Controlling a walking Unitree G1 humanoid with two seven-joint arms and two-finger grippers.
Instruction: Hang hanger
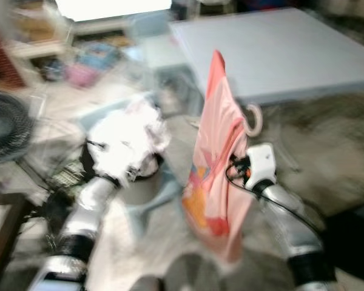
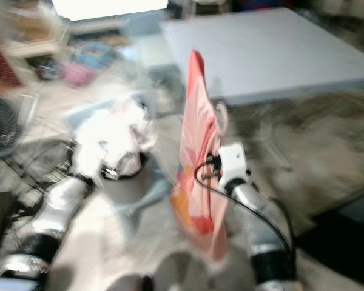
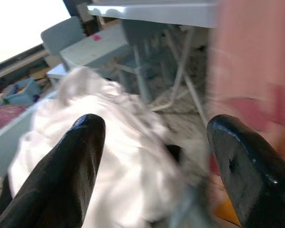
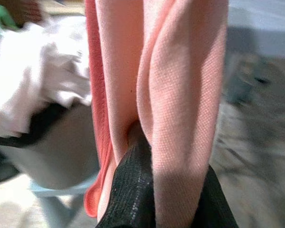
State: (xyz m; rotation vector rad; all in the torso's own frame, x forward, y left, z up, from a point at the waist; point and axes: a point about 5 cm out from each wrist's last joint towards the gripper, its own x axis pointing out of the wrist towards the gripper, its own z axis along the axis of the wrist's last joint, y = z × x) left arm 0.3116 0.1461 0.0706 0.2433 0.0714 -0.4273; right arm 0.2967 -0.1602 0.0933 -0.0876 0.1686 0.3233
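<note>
A pink garment [image 1: 215,157] hangs on a pale hanger whose hook [image 1: 253,121] sticks out at its upper right. My right gripper [image 4: 168,190] is shut on the garment, its black fingers [image 4: 130,190] pinching the folded cloth. In the head views it holds the garment upright in front of a grey table [image 1: 273,48]. My left gripper [image 3: 156,156] is open, held just in front of a heap of white laundry [image 1: 130,136] with nothing between its fingers. The head views are blurred.
The white laundry sits in a dark-rimmed tub on a pale blue stool [image 1: 151,200]. A black fan [image 1: 6,127] stands at the left. Shelves and coloured clutter [image 1: 85,60] line the back left. A dark object [image 1: 352,236] lies on the floor at the right.
</note>
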